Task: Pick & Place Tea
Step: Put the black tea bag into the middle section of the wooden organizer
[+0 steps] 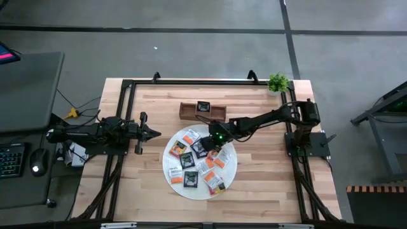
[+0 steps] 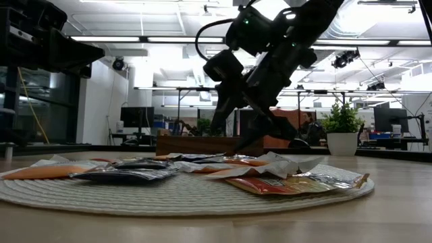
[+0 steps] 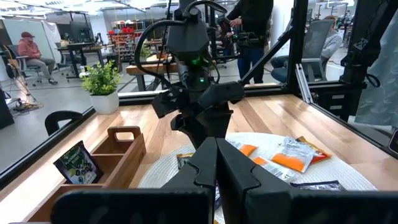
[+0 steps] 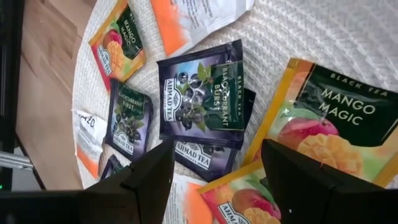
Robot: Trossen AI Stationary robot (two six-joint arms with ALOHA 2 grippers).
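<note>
About a dozen small flat square tea sachets (image 1: 198,159) lie scattered over the round white woven mat (image 1: 231,170) on my pale wooden table (image 1: 267,184), some dark purple-black, some orange, some white. My right gripper (image 1: 215,148) hangs low over the mat's far half, its two dark fingers (image 4: 146,180) spread wide with nothing between them. Directly under that gap sits a dark blackcurrant sachet (image 4: 202,93), overlapping a second dark one beneath it, and a yellow-orange mango sachet (image 4: 336,127) lies just beside it, under my other finger. From table height, the fingertips appear close above the pile, though I cannot tell whether they touch it.

Off to the side, my left gripper (image 1: 153,133) waits near the mat's edge, apart from it, its fingers (image 3: 205,162) pressed together and holding nothing.

Beyond the mat stands the brown wooden three-compartment tray (image 1: 188,113). One dark sachet with a green label (image 1: 203,107) stands tilted in its middle compartment.

Farther still, a small green plant in a white pot (image 1: 278,83) sits at the table's back corner. In the room behind, a seated person (image 3: 36,53) is visible.
</note>
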